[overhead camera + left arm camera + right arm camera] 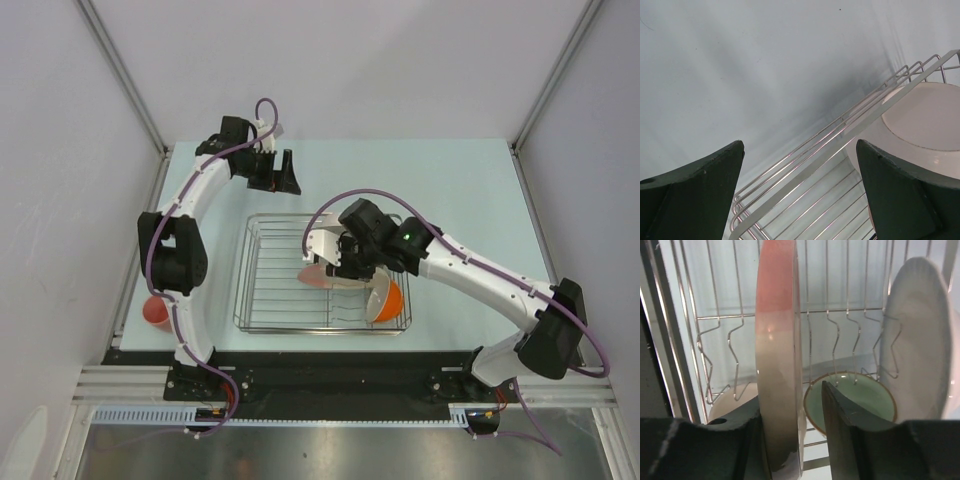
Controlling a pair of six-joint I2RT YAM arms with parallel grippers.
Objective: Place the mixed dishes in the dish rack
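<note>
Two arms and one rectangular chrome wire dish rack [272, 295] mid-table. The right gripper [338, 266] reaches down into it, jaws partly parted either side of the single pink-and-cream plate [777, 340]. The plate stands on edge among the tines, with a gap showing between it and one finger [837, 430]. Right of the plate stands one white shallow bowl [920, 340], and low between them lies one sage green bowl [852, 400]. One orange-outside bowl [390, 300] leans at the rack's near right. The left gripper [283, 178] — jaws wide, empty — hovers by the rack's far-left corner. One orange mug [155, 312] sits outside the rack — near left, beside the left arm.
</note>
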